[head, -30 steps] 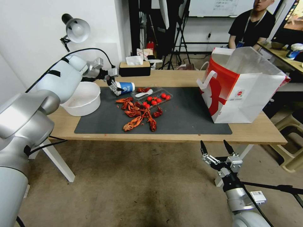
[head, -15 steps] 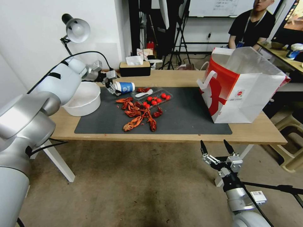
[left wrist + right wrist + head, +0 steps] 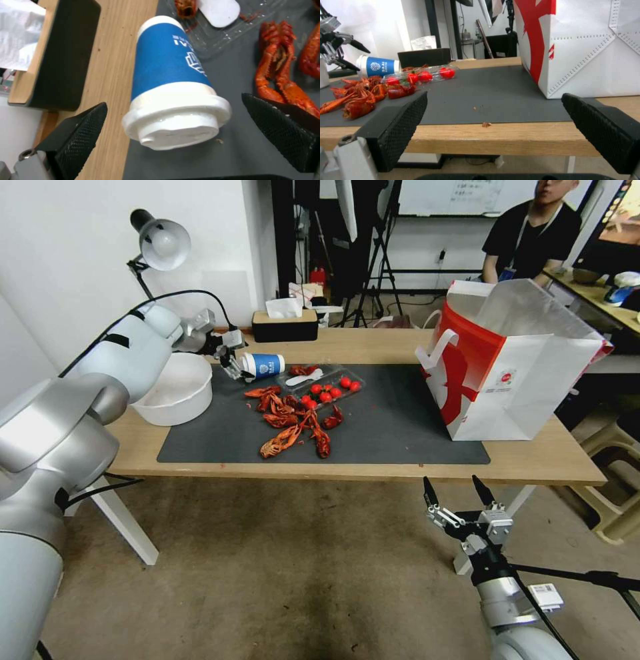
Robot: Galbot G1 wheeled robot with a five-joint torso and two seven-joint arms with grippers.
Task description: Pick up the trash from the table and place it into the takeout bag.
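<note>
A blue-and-white paper cup (image 3: 264, 365) (image 3: 168, 62) lies on its side at the back left of the dark grey mat (image 3: 393, 430), white lid toward my left gripper (image 3: 233, 362) (image 3: 174, 100). That gripper is open, and the lid sits between its fingers (image 3: 80, 130) without touching them. Red crayfish shells (image 3: 293, 421) (image 3: 358, 95) lie scattered mid-mat beside a clear tray of red balls (image 3: 325, 383). The takeout bag (image 3: 507, 360) (image 3: 586, 50) stands upright and open on the table's right end. Below the table's front edge my right gripper (image 3: 460, 493) (image 3: 495, 95) hangs open.
A white bowl (image 3: 172, 392) sits at the table's (image 3: 533, 463) left end, behind my left arm. At the back edge stand a dark tissue box (image 3: 285, 325) and a desk lamp (image 3: 159, 243). The mat between the shells and the bag is bare.
My left gripper has drawn back a little to the left from the cup's lid end. The cup lies in nearly the same place. The right arm has not moved.
</note>
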